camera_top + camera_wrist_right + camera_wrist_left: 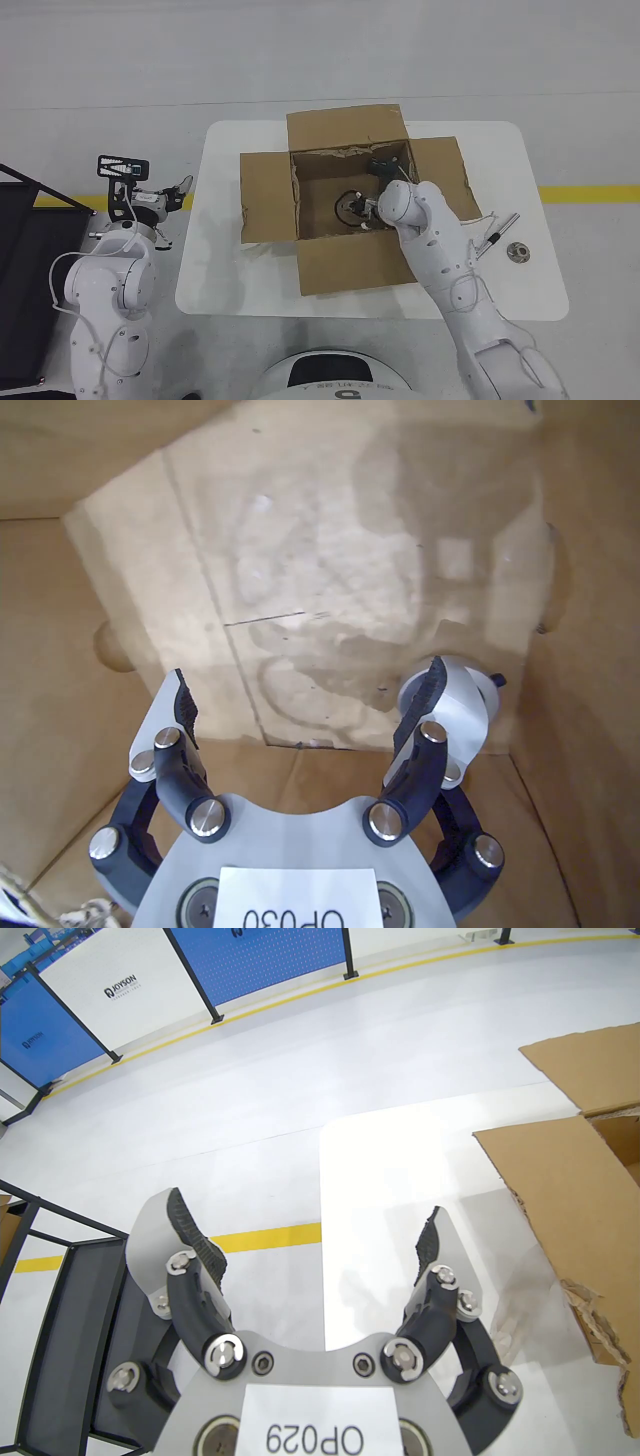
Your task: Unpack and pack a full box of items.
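Observation:
An open cardboard box (345,262) stands in the middle of the white table (230,270) with its flaps spread out. My right gripper (355,208) is down inside it, open, with nothing between its fingers (307,667). It hovers over the box floor (320,565), which has a glossy, stained patch. A small silvery round part (492,700) lies by the box wall, just behind one right fingertip. My left gripper (305,1202) is open and holds nothing; it sits over the floor just left of the table's left edge (182,188), apart from the box's left flap (565,1188).
A slim pen-like tool (495,232) and a small round metal part (518,252) lie on the table right of the box. A black rack (25,230) stands on the floor left of the table. A yellow floor line (270,1234) runs behind.

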Controlling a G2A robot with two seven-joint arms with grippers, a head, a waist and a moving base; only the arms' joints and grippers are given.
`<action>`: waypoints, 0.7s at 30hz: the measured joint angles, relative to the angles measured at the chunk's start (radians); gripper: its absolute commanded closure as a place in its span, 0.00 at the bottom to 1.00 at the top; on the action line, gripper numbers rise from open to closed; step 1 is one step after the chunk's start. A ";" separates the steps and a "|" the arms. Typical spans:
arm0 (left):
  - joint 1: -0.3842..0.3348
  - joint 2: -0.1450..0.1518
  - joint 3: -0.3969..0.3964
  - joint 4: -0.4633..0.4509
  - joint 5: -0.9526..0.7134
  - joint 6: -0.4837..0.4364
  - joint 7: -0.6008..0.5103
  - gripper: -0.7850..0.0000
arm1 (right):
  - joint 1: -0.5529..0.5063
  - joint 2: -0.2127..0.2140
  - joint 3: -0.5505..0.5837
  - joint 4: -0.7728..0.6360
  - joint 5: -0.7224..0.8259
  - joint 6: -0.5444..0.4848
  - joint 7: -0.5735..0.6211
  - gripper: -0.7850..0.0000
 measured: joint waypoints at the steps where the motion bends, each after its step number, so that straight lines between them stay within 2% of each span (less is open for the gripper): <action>1: 0.000 0.000 0.000 0.000 0.000 0.000 0.000 0.00 | -0.012 0.001 0.007 -0.025 0.027 -0.032 -0.012 0.00; 5: 0.000 0.000 0.000 0.000 0.000 0.000 0.000 0.00 | -0.103 0.016 0.057 -0.170 0.133 -0.211 -0.058 0.00; 7: 0.000 0.000 0.000 0.000 0.000 0.000 0.000 0.00 | -0.139 0.023 0.077 -0.216 0.123 -0.227 -0.071 0.00; 13: 0.000 0.000 0.000 0.000 0.000 0.000 0.000 0.00 | -0.177 0.033 0.074 -0.260 -0.023 -0.065 -0.048 0.00; 21: 0.000 0.000 0.000 0.000 0.000 0.000 0.000 0.00 | -0.119 0.035 0.026 -0.187 -0.183 0.085 0.124 0.00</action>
